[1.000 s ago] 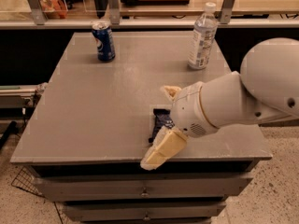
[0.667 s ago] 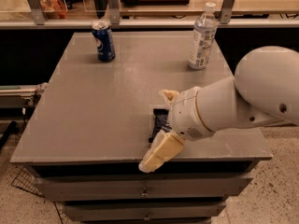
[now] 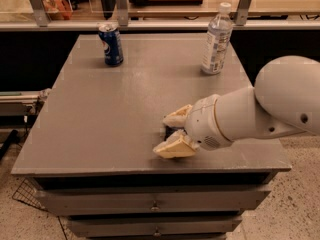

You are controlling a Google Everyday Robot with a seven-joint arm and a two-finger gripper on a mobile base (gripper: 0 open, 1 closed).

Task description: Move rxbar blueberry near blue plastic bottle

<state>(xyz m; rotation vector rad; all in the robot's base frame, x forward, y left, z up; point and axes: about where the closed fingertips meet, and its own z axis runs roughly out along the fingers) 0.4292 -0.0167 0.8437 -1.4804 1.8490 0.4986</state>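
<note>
The rxbar blueberry (image 3: 169, 131) shows only as a dark sliver on the grey table (image 3: 115, 109) near its front edge; the rest is hidden by the hand. My gripper (image 3: 166, 134) is down at the table surface with its two cream fingers closing in on the bar from either side. The plastic bottle (image 3: 216, 39), clear with a white cap and pale label, stands upright at the table's far right, well beyond the gripper.
A blue soda can (image 3: 111, 44) stands upright at the far left of the table. My white arm (image 3: 270, 109) reaches in from the right over the table's front right corner. A rail and shelf (image 3: 160, 24) run behind the table.
The lower finger has moved up toward the upper one, narrowing the gap around the bar. The arm has shifted slightly to the right. Bottle and can have not moved.
</note>
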